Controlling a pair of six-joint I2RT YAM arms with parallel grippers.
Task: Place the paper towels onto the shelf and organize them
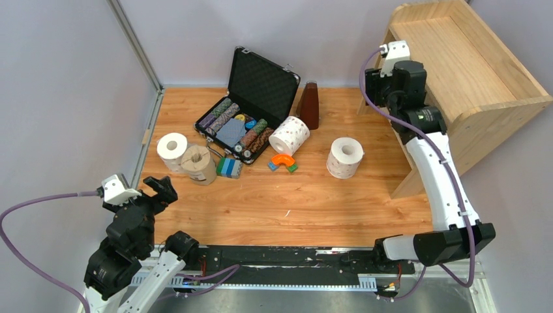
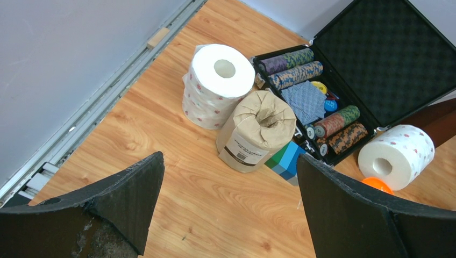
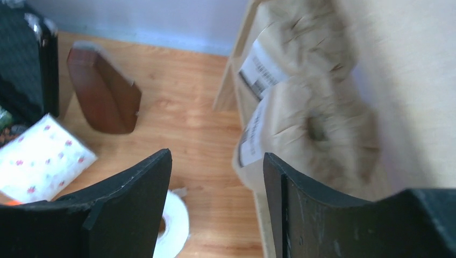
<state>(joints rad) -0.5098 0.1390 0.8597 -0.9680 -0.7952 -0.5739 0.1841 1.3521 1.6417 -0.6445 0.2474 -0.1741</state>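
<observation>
Tan paper wraps the two rolls on the inner level of the shelf, the nearer roll and the farther roll, one behind the other in my blurred right wrist view. My right claw is partly open and holds nothing; it hangs just beside the nearer roll, at the open side of the shelf. I judge these two as placed, so about one third of the work is done.

Four rolls are on the table, not yet placed. At the left, one white roll stands upright with the third tan roll close against it; I cannot tell whether they touch. Both are near the black chip case. A second white roll lies on its side by the case, next to the brown metronome. A last white roll stands alone, between the case and the shelf.

My left claw is spread and also empty, above the table, pointing toward the pair at the left. I think that pair suits my left side, and the lone white roll my right.
</observation>
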